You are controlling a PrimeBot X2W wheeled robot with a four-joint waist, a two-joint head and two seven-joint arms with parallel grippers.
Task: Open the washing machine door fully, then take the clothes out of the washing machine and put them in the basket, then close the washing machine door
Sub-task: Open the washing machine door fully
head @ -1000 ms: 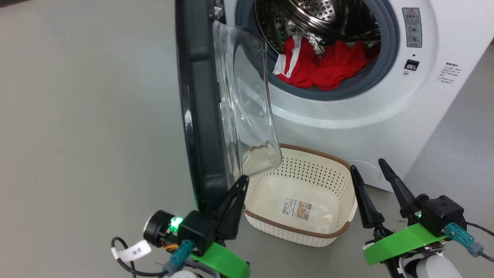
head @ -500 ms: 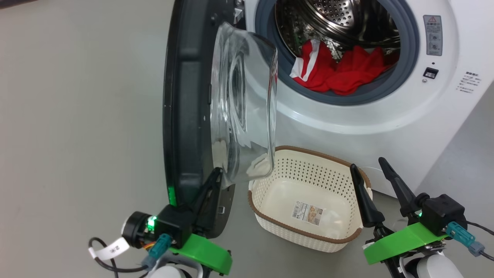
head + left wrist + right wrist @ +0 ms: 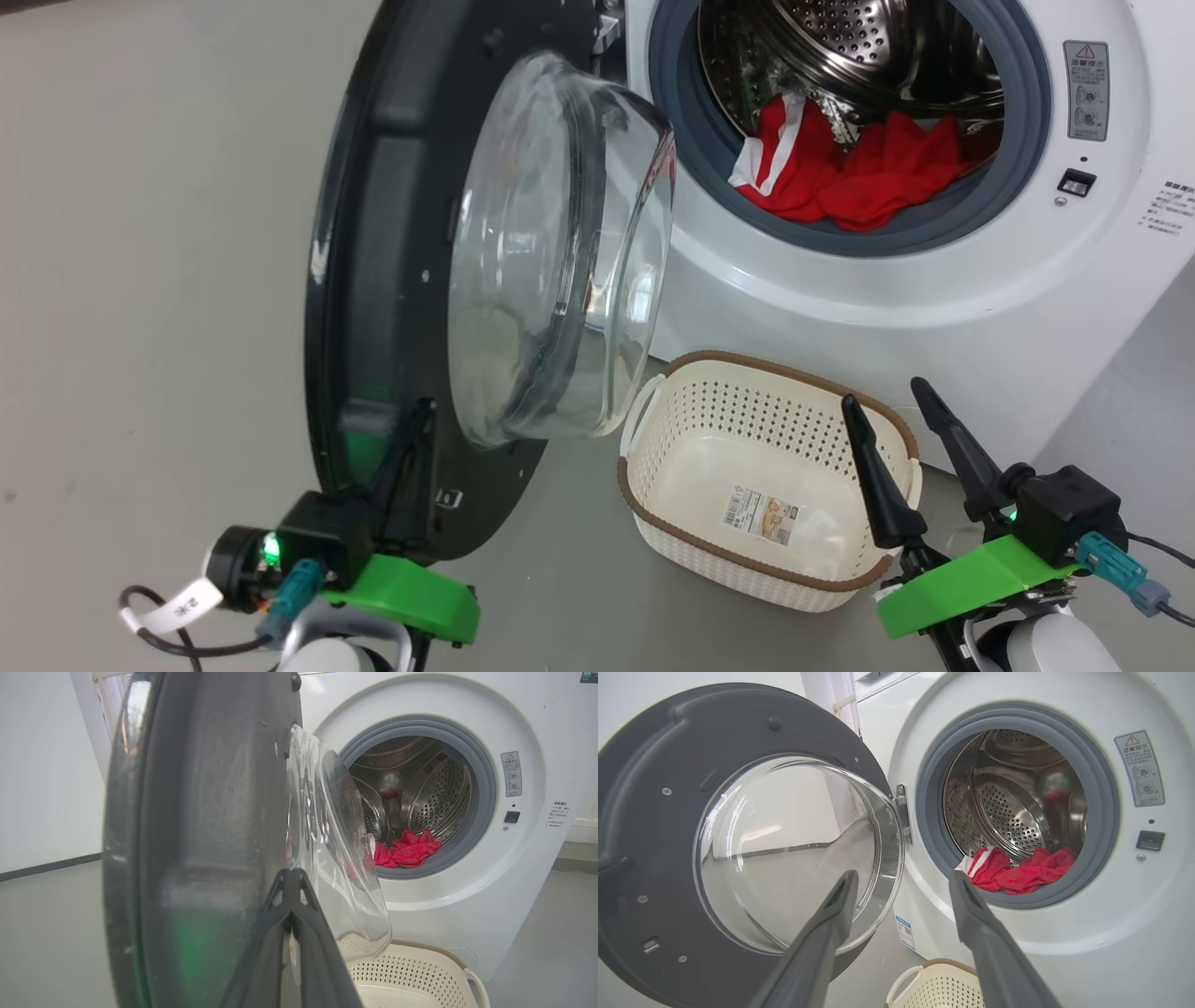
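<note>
The washing machine door (image 3: 373,280) stands well open on the left, its glass bowl (image 3: 551,261) facing the white washing machine (image 3: 840,299). My left gripper (image 3: 420,411) is shut, its tip resting against the inner face of the door's lower rim; in the left wrist view the closed left gripper (image 3: 290,872) lies on the door (image 3: 201,835). Red clothes (image 3: 859,168) with a white strip lie at the front of the steel drum. The basket (image 3: 775,369) sits on the floor below the opening with no clothes in it. My right gripper (image 3: 882,392) hangs open over the basket's right end.
Grey floor spreads to the left of the door and in front of the basket. In the right wrist view the open right gripper (image 3: 902,879) points at the door hinge, with the clothes (image 3: 1017,872) to its right and the basket (image 3: 943,984) below.
The door has swung further open to the left, and my shut left gripper has gone left with it. The head camera has shifted. My right gripper has moved slightly left.
</note>
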